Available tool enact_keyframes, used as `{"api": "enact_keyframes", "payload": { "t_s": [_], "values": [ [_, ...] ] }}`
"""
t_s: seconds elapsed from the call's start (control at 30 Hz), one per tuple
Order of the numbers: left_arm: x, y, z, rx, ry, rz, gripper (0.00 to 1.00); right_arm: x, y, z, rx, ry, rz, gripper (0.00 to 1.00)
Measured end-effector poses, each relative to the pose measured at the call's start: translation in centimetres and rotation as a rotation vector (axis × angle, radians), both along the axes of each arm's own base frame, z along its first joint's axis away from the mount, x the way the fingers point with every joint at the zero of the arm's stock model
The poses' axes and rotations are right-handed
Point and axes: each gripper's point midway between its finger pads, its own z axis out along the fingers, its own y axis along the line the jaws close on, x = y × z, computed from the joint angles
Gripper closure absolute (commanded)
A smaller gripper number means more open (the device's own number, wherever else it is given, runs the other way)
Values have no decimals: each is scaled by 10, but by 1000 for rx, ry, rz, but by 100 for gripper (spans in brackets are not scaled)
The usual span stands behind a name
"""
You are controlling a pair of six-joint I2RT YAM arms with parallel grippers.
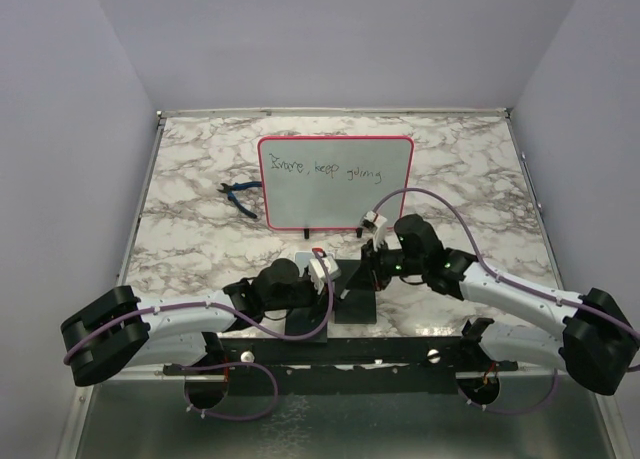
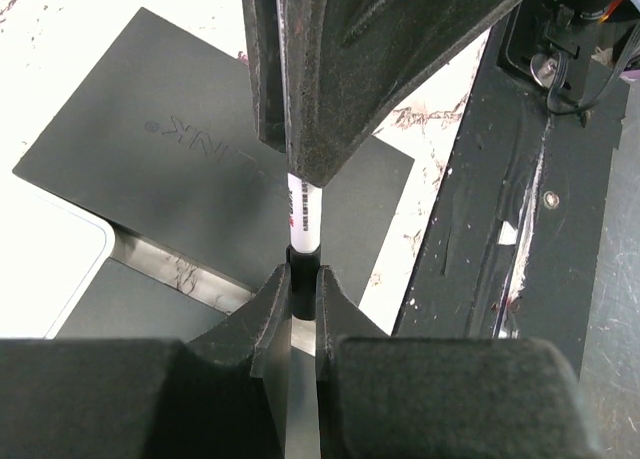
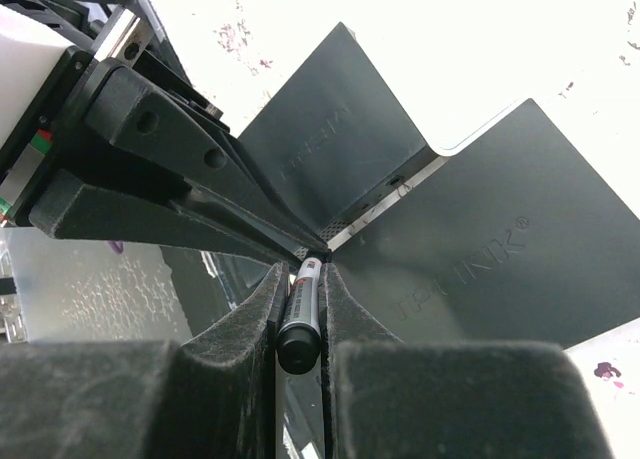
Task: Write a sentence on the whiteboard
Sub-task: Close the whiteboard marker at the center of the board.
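Left gripper [image 2: 303,277] clamped on black end of marker [image 2: 303,214]; right gripper [image 3: 302,271] clamped on barrel of same marker; tips of the two grippers meet, just above two black slabs [image 2: 180,149] near front edge of table [image 1: 200,239]; beyond them, whiteboard [image 1: 336,204] stands mid-table; sentence [image 1: 330,169] runs along its upper part; pliers [image 1: 240,194] lie left of board.
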Motion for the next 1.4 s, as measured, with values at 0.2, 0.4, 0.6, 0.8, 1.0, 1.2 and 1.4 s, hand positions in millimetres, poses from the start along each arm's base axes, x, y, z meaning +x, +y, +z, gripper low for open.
{"api": "enact_keyframes", "payload": {
  "t_s": [0.2, 0.4, 0.6, 0.8, 1.0, 1.2, 1.4],
  "values": [
    [-1, 2, -4, 15, -2, -3, 100, -3, 5, -6, -14, -1, 9, 99],
    [-2, 4, -7, 22, 1, -4, 100, -6, 10, -10, -25, -2, 9, 99],
    [-3, 5, -9, 27, 5, -6, 100, -8, 12, -12, -37, -6, -2, 99],
    [-1, -1, 2, -18, -16, -13, 100, -4, 5, 3, -82, -40, -52, 99],
    [5, -7, 16, -52, -54, -12, 100, 1, 1, 17, -125, -71, -76, 99],
    [15, -16, 18, -55, -94, -9, 100, 9, -7, 22, -182, -114, -93, 99],
    [23, -26, 18, -81, -121, 1, 100, 16, -15, 22, -239, -158, -113, 99]
  ]
}}
